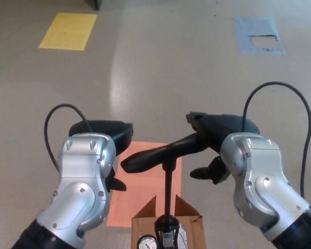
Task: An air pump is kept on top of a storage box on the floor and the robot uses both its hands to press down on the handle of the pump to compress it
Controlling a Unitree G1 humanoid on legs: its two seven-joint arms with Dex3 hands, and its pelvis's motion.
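Note:
The air pump stands on a cardboard box [189, 220] at the bottom edge, its gauge [147, 242] beside the thin shaft [168, 192]. Its black handle [158, 156] tilts, the left end lower. My right hand [223, 127] lies over the handle's right end with its thumb [205, 173] below the bar. My left hand [101, 132] sits just left of the handle's left end, which shows bare beside it. Whether that hand touches the bar is hidden by my silver wrist [85, 179].
The grey floor carries an orange patch [145, 184] under the pump, a yellow patch [68, 31] at the far left and a blue taped patch [259, 33] at the far right. Black cables [277, 85] loop off both wrists.

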